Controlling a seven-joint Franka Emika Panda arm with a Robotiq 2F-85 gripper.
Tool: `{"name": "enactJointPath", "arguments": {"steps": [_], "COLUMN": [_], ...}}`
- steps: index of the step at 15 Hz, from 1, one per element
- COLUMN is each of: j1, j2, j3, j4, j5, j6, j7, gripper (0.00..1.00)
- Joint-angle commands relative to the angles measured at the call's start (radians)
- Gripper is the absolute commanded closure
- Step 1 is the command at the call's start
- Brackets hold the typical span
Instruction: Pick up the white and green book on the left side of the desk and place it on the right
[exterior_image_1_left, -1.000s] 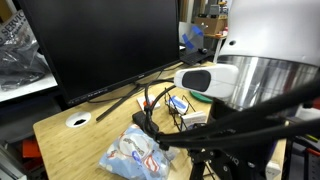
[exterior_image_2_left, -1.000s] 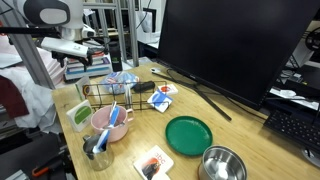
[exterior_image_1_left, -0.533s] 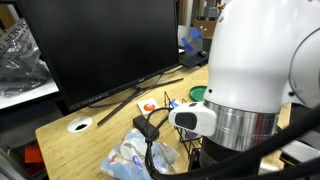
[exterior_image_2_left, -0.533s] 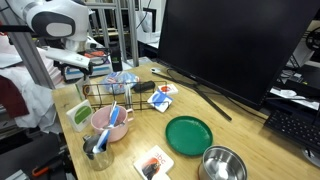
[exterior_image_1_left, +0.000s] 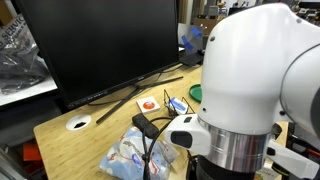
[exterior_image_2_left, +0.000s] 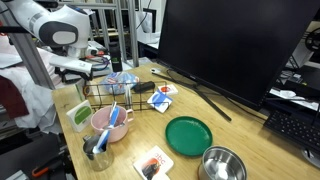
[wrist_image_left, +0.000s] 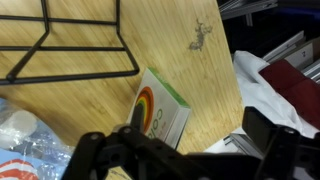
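Claw (wrist_image_left: 190, 160) fingers apart, nothing between them, hanging low over the counter (wrist_image_left: 195, 75) with the book (wrist_image_left: 163, 113) just ahead of it in the wrist view. Book stands upright, white cover with a green band, near the counter's edge, close to the wire rack (wrist_image_left: 70, 62) and the crinkly plastic bag (wrist_image_left: 25, 135). In an exterior view the book (exterior_image_2_left: 78, 114) looks like the pale slab at the counter's corner, below the arm. Not gripped yet, so I'd call this the approach.

Risks, my read:
- Book is thin and upright, so your fingers may knock it over instead of catching an edge.
- Nudge it sideways and it could slide off, since the edge is close.
- It sits skewed to the claw, so grabbing without turning the wrist may catch only a corner and let it pivot out.
- Drift toward the bag and you pinch plastic too.
- On the carry across, the rack and the pink mug (exterior_image_2_left: 103, 127) stand in the way, so keep high.

Counts:
- 1 book
- 1 rack
- 1 bag
- 1 mug
- 1 green plate (exterior_image_2_left: 188, 133)
- 1 metal bowl (exterior_image_2_left: 222, 163)
- 1 monitor (exterior_image_2_left: 235, 45)
- 1 cable grommet (exterior_image_1_left: 78, 122)
- 3 small printed cards (exterior_image_2_left: 155, 163) as far as I can tell: two by the monitor's foot, one near the bowl
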Motion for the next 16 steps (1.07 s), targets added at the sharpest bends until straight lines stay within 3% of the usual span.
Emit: {"name": "enactJointPath", "arguments": {"steps": [1, 3, 4, 5, 10, 15, 16], "j1": [-0.032, -0.036, -0.038, -0.040, -0.060, -0.101, -0.109], "j2": [0.043, 0.065, 0.075, 0.082, 0.105, 0.101, 0.098], "j3": [0.037, 0.042, 0.043, 0.044, 0.046, 0.075, 0.079], "j4": [0.027, 0.040, 0.046, 0.051, 0.070, 0.082, 0.083], "j5": [-0.058, -0.087, -0.103, -0.117, -0.177, -0.146, -0.141], "j6": [0.018, 0.020, 0.020, 0.021, 0.015, 0.015, 0.015], "j7": [0.028, 0.042, 0.049, 0.054, 0.077, 0.040, 0.036], "gripper": [0.00, 0.00, 0.09, 0.28, 0.62, 0.98, 1.00]}}
